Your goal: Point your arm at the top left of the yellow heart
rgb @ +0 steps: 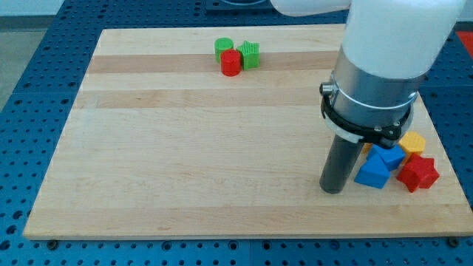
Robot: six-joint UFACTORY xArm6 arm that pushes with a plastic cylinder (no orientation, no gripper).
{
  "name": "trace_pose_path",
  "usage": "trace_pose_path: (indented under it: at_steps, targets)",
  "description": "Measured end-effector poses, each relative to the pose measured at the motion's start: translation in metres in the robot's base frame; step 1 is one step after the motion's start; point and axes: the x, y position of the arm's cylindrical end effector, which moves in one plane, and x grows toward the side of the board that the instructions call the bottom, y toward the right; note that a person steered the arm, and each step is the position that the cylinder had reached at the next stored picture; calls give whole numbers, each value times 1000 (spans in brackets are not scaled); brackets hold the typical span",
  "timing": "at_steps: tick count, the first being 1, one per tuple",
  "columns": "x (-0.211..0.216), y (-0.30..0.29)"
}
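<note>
Yellow block, shape partly hidden by the arm, sits near the board's right edge, at two o'clock from my tip. The rod stands upright, with no claw on it and nothing grasped. Just beside the tip at three o'clock is a blue block, then a red star. Far off at eleven o'clock, two green blocks touch a red cylinder.
</note>
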Motion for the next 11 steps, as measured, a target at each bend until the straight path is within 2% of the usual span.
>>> trace_pose_path:
  at_steps: [1,3,5,6,7,8,10,11]
  targets:
    - [0,32]
    - [2,40]
    - [2,-14]
    - [-109,-17]
    - [-131,-11]
    - [-166,29]
    - [-99,29]
    - [-86,29]
